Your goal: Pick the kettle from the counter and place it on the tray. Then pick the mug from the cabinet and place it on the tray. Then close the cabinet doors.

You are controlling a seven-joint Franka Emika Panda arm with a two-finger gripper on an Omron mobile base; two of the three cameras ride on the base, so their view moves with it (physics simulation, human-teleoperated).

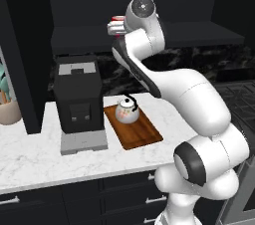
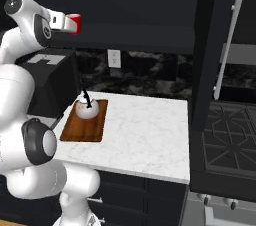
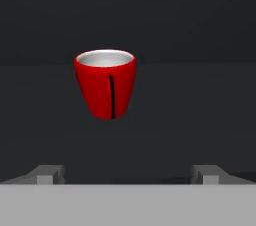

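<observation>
Counter: white marble-look countertop with grey veining [image 1: 30,157] over dark drawers, black backsplash behind
Tray: flat reddish-brown wooden tray [image 1: 144,134] on the counter, just beside a black boxy coffee machine [image 1: 78,97]
Kettle: small round white kettle with a black arched handle [image 1: 127,111] — it stands upright on the tray's far end
Mug: small bright red cup with a white inside [image 3: 106,83], upright on the dark upper cabinet's shelf [image 3: 200,100]
Gripper: my gripper [image 3: 128,174] has its fingers spread wide, level with the mug — nothing held
Door: tall black panelled cabinet door with a long silver bar handle [image 2: 227,45], swung open
</observation>
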